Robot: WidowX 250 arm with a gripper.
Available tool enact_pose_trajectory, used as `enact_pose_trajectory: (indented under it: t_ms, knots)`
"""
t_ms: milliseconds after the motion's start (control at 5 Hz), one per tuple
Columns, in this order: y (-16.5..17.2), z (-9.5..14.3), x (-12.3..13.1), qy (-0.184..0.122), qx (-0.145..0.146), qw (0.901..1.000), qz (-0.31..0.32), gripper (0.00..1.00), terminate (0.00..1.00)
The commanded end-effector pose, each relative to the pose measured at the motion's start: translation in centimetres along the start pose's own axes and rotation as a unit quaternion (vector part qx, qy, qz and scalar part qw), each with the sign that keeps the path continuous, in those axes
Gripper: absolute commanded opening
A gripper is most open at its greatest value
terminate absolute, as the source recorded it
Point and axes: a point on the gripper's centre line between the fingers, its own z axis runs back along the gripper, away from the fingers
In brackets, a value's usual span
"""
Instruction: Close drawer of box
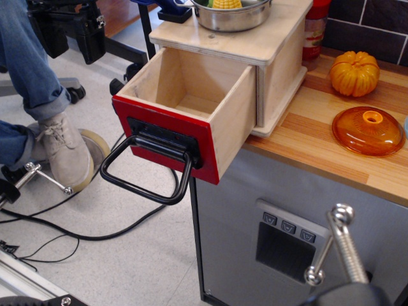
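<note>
The pale plywood box point(280, 57) stands on the left end of a wooden counter point(319, 137). Its drawer point(191, 108) is pulled far out, empty, and hangs past the counter edge over the floor. The drawer's red front panel point(162, 131) carries a black plate and a large black loop handle point(137, 182) that hangs down. Of my gripper a dark body point(347, 296) and two black fingers show, at the top left. They are well apart from the drawer, to the upper left of it. Its fingers are wide open.
A steel pot point(233, 16) with corn stands on the box top. An orange pumpkin point(354, 72) and an orange glass lid point(368, 129) lie on the counter. Below is a grey cabinet point(255, 210) with a dark recessed panel point(284, 245). A person's leg and shoe point(64, 150) and cables point(95, 233) are on the floor at left.
</note>
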Motion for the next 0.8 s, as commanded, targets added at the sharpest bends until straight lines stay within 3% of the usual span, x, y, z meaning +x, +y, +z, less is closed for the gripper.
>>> enact_pose_trajectory:
  t_ms: [0, 600]
  knots:
    - [0.0, 0.0, 0.0, 0.000, 0.000, 1.0000, 0.000, 1.00, 0.00]
    - [-5.1, 1.9, -6.5, 0.025, -0.049, 0.9977, -0.040, 1.00, 0.00]
